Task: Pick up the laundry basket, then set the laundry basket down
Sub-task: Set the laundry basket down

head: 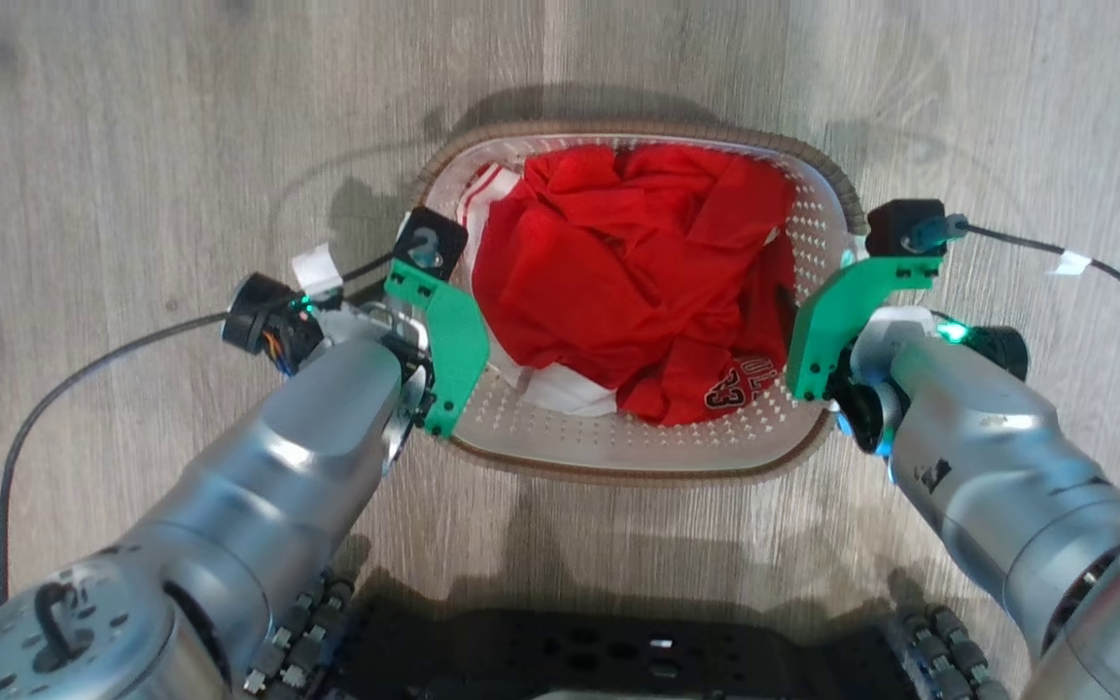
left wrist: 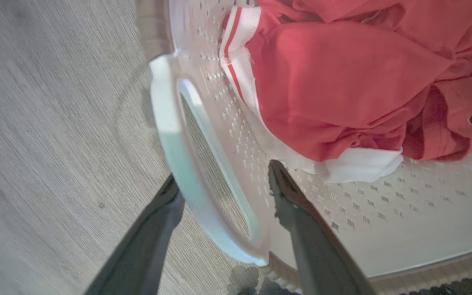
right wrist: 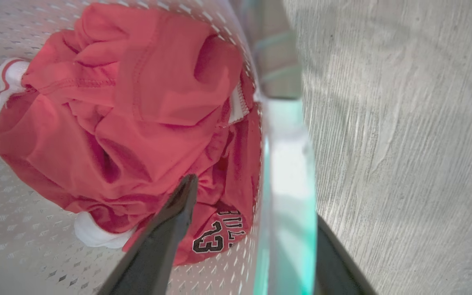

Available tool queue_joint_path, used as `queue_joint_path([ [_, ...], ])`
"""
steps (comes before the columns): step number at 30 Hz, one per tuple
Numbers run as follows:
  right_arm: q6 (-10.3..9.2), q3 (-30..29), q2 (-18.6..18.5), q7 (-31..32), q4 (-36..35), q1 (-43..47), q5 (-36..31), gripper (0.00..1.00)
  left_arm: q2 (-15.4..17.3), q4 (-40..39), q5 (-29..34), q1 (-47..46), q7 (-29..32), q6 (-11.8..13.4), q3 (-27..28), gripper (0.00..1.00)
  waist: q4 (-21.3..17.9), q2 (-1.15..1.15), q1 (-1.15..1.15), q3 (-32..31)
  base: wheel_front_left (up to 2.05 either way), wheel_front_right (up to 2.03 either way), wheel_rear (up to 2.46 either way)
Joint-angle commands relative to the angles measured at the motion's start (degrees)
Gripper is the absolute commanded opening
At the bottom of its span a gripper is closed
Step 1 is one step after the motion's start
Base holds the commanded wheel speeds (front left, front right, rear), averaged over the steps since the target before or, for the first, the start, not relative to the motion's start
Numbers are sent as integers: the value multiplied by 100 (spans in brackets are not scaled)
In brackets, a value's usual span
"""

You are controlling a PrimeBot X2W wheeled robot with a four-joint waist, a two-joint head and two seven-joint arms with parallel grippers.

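- Left gripper [left wrist: 223, 174] stands wide, its two dark fingers astride the laundry basket's left handle [left wrist: 170, 135]. One finger [left wrist: 154, 233] is outside against the white loop and the other [left wrist: 301, 221] is inside over the perforated wall.
- Right gripper [right wrist: 254, 200] is also spread, astride the right handle [right wrist: 289, 172]. Its inner finger [right wrist: 166, 237] lies over the cloth with a gap to the wall. Its outer finger [right wrist: 334, 262] is mostly hidden behind the handle.
- From above, green brackets [head: 453, 340] and the silver wrists cover both sets of fingers, except the tip of the right inner one.
- The laundry basket [head: 638, 442] sits in the middle of the grey wood floor [head: 132, 117], between the two arms and just beyond the robot's dark base [head: 618, 661].
- It rests on the floor.
- The left forearm cuts off its near left corner.
- A crumpled red garment [head: 618, 262] with white trim fills most of the basket. Its number 23 reads clearly, but the lettering above it is broken by folds.
- Black cables [head: 64, 389] trail off to the left and right, cut by the picture's edges.
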Motion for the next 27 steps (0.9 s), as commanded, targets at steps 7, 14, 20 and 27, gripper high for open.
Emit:
queue_joint_path([
  [7,40,-248,41,205,-33,687,-262,100,82,54,93,399,46,-46,26,100,1,0,0,-582,0,0,0],
  [14,40,-690,136,324,-33,1163,-307,100,82,475,-89,853,-207,-121,80,100,-167,0,0,-1500,0,0,0],
  [20,40,-892,179,-151,-86,1250,-296,100,118,745,-254,1046,-938,-305,262,100,-291,0,0,-2283,0,0,0],
  [27,40,-1113,179,-976,-342,978,-403,100,213,676,-437,1020,-2123,-229,667,100,-408,0,0,-3127,0,0,0],
])
